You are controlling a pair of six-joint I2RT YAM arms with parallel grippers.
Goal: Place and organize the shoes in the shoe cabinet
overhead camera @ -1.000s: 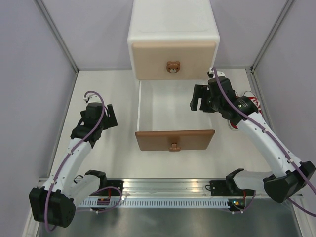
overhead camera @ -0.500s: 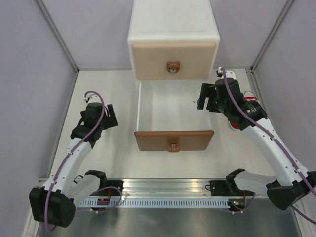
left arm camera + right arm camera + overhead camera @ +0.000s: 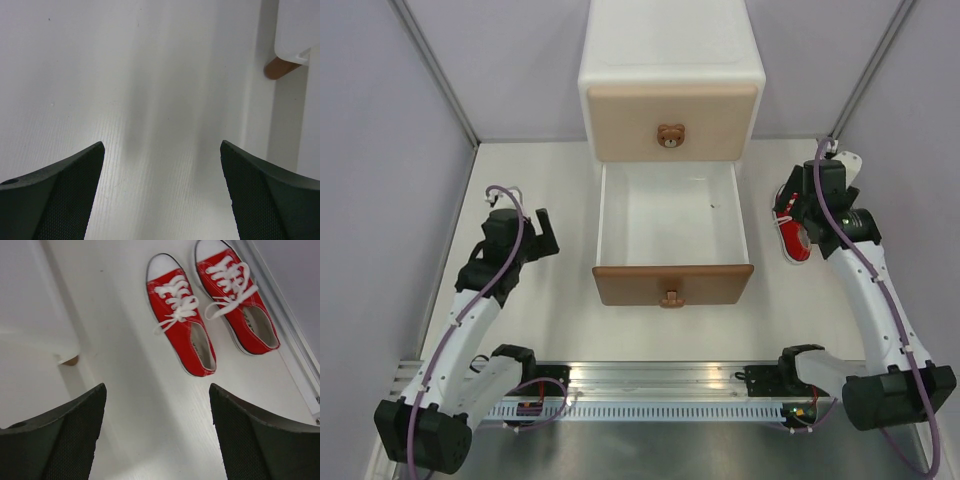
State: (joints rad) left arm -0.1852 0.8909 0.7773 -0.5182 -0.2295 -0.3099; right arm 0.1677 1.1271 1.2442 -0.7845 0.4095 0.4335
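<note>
**Red shoes [image 3: 182,325] on table [image 3: 550,180], 3 o'clock of open drawer [image 3: 672,283]**

Left gripper [image 3: 161,145] points down at the table, 9 o'clock of drawer, fingers wide apart, holding nothing. Cabinet [image 3: 670,50]: top drawer shut, lower one pulled out, white floor showing. Shoes lie side by side, long axes 11-to-5 in right wrist view, toes at 11. Right gripper [image 3: 157,387] hangs above them, fingers spread, gripping nothing.

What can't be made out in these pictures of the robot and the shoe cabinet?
- Top view: the right arm hides part of the red shoes; only the right wrist view shows both.
- Top view: the upper drawer is shut, so its inside is hidden.
- Left wrist view: the right edge cuts off the shoe cabinet; only a corner and one leg show.
</note>
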